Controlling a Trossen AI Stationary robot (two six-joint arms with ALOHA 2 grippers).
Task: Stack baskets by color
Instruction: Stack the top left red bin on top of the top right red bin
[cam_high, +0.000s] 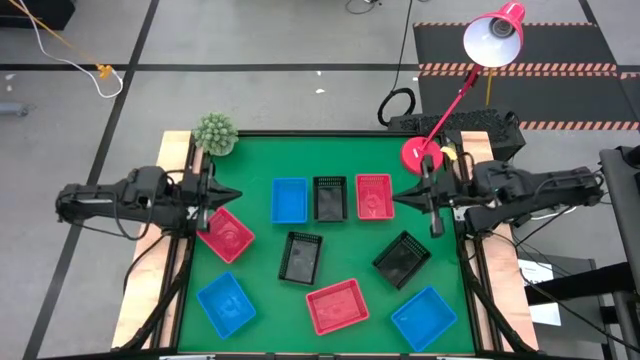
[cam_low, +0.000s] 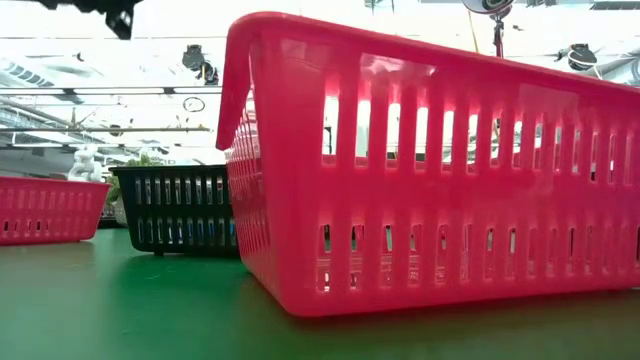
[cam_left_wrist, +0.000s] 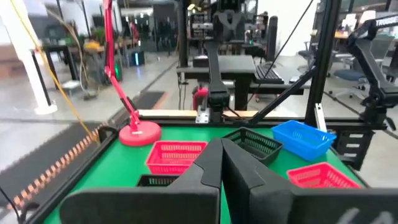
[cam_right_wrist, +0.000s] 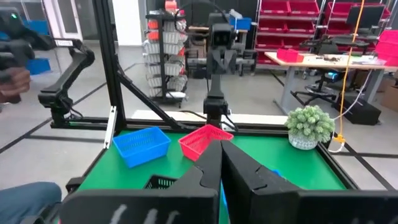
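Several baskets lie singly on the green table (cam_high: 260, 170), none stacked. A blue basket (cam_high: 289, 200), a black one (cam_high: 329, 197) and a red one (cam_high: 374, 195) form a row at the far middle. Nearer lie a red basket (cam_high: 225, 233), two black ones (cam_high: 300, 256) (cam_high: 402, 258), two blue ones (cam_high: 225, 304) (cam_high: 424, 318) and a red one (cam_high: 337, 306). My left gripper (cam_high: 236, 196) (cam_left_wrist: 221, 146) is shut, held level above the table's left edge. My right gripper (cam_high: 396, 198) (cam_right_wrist: 219, 146) is shut, level above the right edge. Neither holds anything.
A small potted plant (cam_high: 214, 132) stands at the far left corner. A red desk lamp's round base (cam_high: 420, 155) stands at the far right corner, its head (cam_high: 495, 38) beyond the table. In the low view a red basket (cam_low: 430, 170) fills the foreground.
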